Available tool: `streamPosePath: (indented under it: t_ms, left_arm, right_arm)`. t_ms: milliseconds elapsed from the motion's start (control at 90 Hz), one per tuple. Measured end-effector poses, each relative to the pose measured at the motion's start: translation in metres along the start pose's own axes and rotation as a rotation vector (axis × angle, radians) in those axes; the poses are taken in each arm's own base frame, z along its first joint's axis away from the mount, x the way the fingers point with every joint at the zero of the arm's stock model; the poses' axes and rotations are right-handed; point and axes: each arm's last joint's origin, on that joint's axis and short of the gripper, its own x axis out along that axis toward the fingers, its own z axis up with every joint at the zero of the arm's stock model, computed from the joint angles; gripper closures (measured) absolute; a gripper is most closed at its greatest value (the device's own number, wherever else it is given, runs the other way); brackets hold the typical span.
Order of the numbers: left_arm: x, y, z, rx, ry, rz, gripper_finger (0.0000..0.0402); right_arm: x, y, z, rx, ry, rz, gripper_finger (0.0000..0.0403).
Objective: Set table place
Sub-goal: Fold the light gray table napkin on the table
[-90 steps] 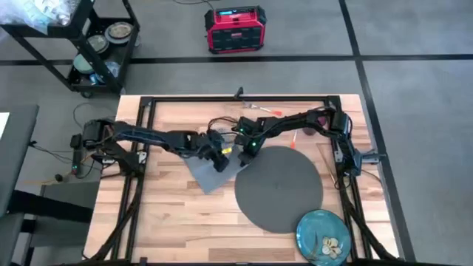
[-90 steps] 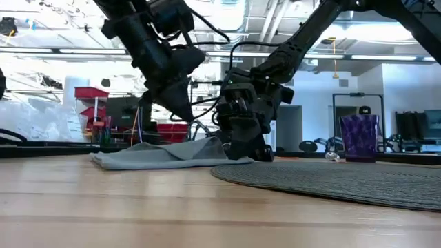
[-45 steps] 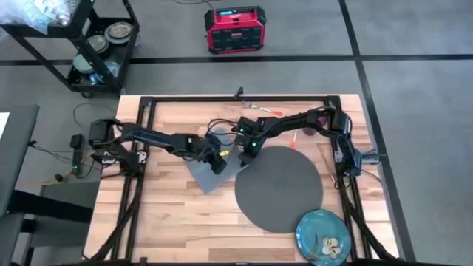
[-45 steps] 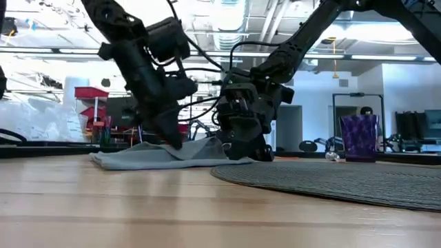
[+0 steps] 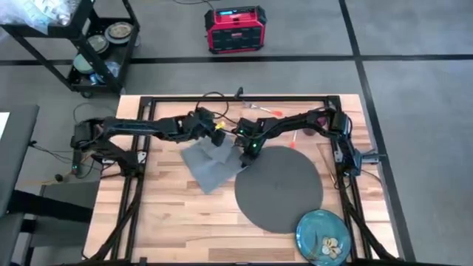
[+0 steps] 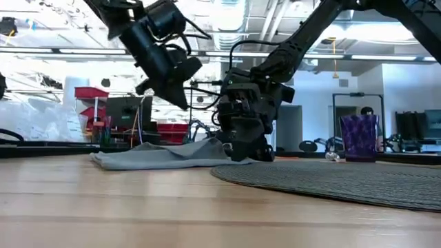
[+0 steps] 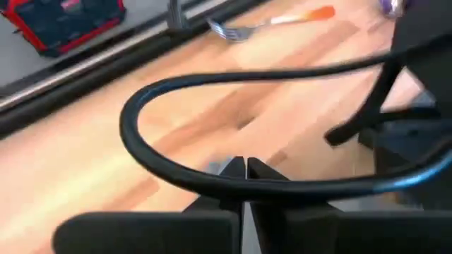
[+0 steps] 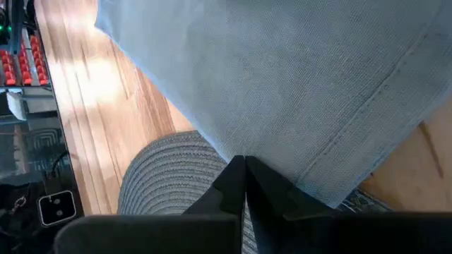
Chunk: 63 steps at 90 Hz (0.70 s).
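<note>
The grey napkin (image 5: 211, 164) lies flat on the table (image 5: 170, 222), its right corner over the rim of the round dark mat (image 5: 279, 188). My right gripper (image 5: 250, 151) stands low at that corner, shut on the cloth. My left gripper (image 5: 215, 134) hangs shut and holding nothing above the napkin's far edge, well clear of it in the low view (image 6: 180, 100). The blue-green plate (image 5: 324, 236) sits at the near right. The orange-handled fork (image 5: 263, 109) lies at the far edge. The purple cup (image 6: 360, 136) stands beyond the mat. My right gripper pinches the napkin's edge (image 8: 236, 149) close to its hemmed corner, between its two fingertips. The fingers come from above, slanting down from the table's right. The cloth rises a little toward the fingers (image 6: 215, 145). The rest lies slack on the table and the mat's rim (image 8: 169, 169).
A small orange-handled piece (image 5: 294, 139), maybe the spoon, lies by the mat's far rim. A black cart (image 5: 89, 44) and a red box (image 5: 235, 28) stand on the floor beyond the table. Bare wood lies at the near left.
My left gripper dipped onto the napkin, then rose clear of it and drew back toward the table's far edge. My right gripper has kept its place at the napkin's corner.
</note>
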Motion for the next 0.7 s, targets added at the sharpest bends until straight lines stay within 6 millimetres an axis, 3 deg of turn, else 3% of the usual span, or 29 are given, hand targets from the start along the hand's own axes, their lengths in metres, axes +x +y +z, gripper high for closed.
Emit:
streamPosePath:
  t_ms: [267, 478, 700]
  left_arm:
    - [-0.007, -0.034, -0.028, 0.065, 0.213, -0.271, 0.0401]
    - [0.021, -0.053, -0.056, 0.109, 0.367, -0.345, 0.0401]
    - [0.044, -0.054, -0.06, 0.086, 0.361, -0.327, 0.0401]
  right_arm:
    - [0.0, 0.0, 0.0, -0.001, 0.0, 0.001, 0.0403]
    - [-0.003, -0.003, 0.001, 0.013, -0.005, 0.012, 0.0403]
    - [-0.002, -0.003, -0.001, 0.017, 0.01, 0.006, 0.0403]
